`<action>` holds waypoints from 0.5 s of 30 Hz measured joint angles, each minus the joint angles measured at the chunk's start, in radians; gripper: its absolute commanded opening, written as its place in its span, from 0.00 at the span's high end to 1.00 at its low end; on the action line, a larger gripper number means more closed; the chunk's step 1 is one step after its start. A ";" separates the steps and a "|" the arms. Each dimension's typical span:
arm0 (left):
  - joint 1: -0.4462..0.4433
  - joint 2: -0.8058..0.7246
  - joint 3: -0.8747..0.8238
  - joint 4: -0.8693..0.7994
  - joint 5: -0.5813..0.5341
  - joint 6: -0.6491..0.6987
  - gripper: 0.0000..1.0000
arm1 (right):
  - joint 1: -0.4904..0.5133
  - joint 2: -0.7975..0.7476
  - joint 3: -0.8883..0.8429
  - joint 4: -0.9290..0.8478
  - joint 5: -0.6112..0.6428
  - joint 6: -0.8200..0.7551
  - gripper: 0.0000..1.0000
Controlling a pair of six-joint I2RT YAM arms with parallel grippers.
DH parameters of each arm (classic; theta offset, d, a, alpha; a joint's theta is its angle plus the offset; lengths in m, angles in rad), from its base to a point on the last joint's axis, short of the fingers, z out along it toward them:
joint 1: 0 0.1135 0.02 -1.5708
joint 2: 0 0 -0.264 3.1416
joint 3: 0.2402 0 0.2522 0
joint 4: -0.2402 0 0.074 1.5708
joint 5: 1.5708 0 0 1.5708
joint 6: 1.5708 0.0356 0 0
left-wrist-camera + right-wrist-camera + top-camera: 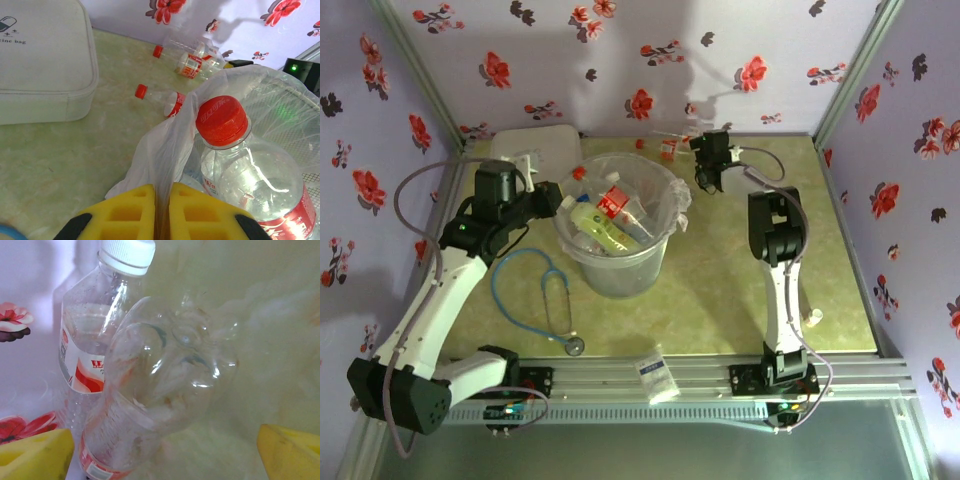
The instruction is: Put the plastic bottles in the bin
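We see L gripper clamped on the bag at the bin rim. R gripper is spread wide, w/ two bottles just ahead.

Robot test cell, not a lived-in room: a left arm and a right arm stand bolted to an aluminium rail at the table's near edge. Flowered lilac sheeting on metal frame posts closes in three sides of the yellow-green tabletop.
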State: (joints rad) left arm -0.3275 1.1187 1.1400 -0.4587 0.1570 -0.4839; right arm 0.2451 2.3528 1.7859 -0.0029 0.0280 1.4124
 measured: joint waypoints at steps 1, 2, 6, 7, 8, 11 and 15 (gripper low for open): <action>0.000 0.000 0.000 0.000 0.000 0.000 0.89 | 0.002 0.018 0.026 0.000 0.001 0.007 0.05; 0.000 0.000 0.000 0.000 0.000 0.000 0.89 | 0.004 0.035 0.051 -0.002 0.003 0.013 0.05; 0.000 0.000 0.003 -0.005 0.000 0.000 0.89 | 0.005 0.087 0.142 -0.005 0.007 0.034 0.05; 0.000 0.000 0.004 -0.006 0.000 0.000 0.89 | 0.005 0.098 0.164 -0.010 0.009 0.039 0.05; 0.000 0.000 0.004 -0.007 0.000 0.000 0.89 | 0.005 0.110 0.183 -0.018 0.012 0.045 0.05; 0.000 0.000 0.005 -0.008 0.000 0.000 0.89 | 0.005 0.132 0.215 -0.031 0.023 0.066 0.06; 0.000 0.002 0.011 -0.016 0.000 0.001 0.89 | 0.005 0.152 0.238 -0.061 0.032 0.085 0.08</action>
State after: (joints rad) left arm -0.3275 1.1202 1.1507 -0.4747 0.1570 -0.4831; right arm 0.2497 2.5050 2.0239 -0.0635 0.0601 1.4971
